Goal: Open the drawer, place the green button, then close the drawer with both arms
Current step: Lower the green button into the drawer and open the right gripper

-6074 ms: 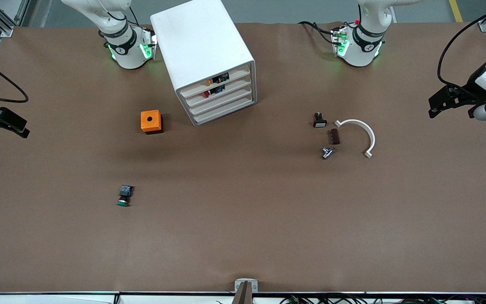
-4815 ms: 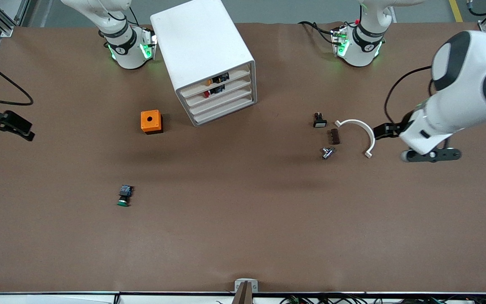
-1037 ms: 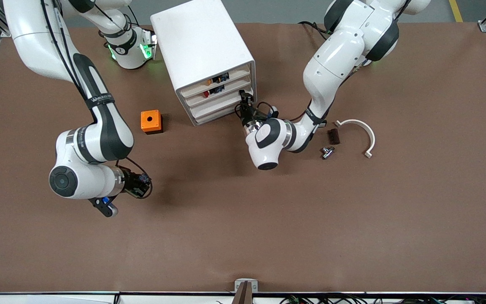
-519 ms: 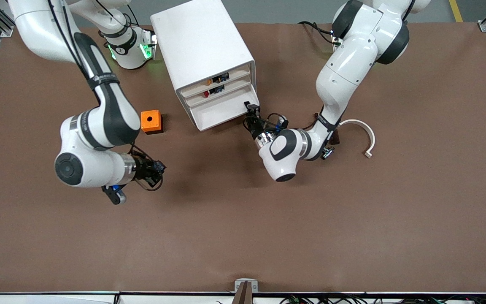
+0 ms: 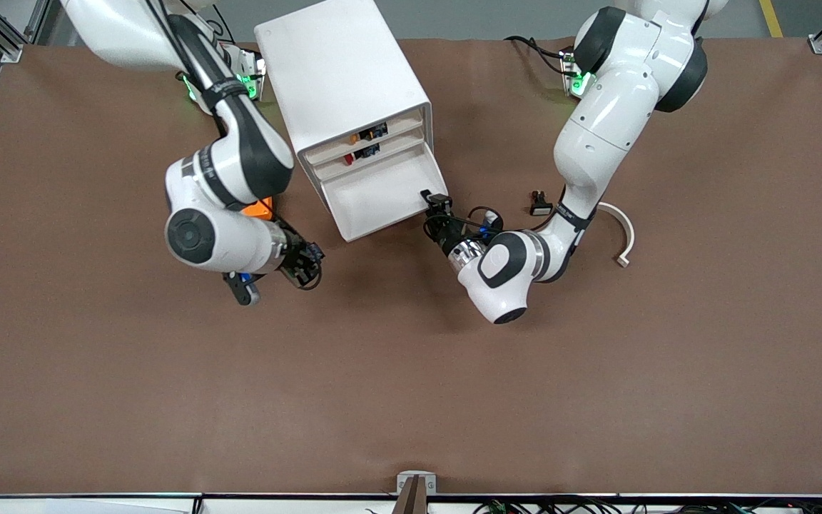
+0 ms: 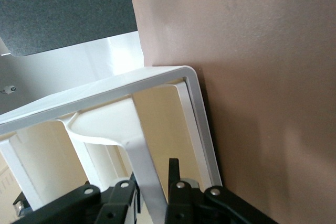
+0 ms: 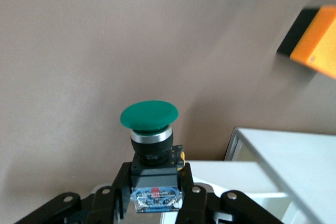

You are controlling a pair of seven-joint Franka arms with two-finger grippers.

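The drawer now stands pulled well out of the white cabinet, where a second ago it was barely started. My left gripper sits at its front corner, jaws set around the front wall, whether clamped or slackening I cannot tell. My right gripper, clamped on the green button, has carried it up off the table toward the cabinet, near the orange cube. Opening looks done; dropping it in comes next.
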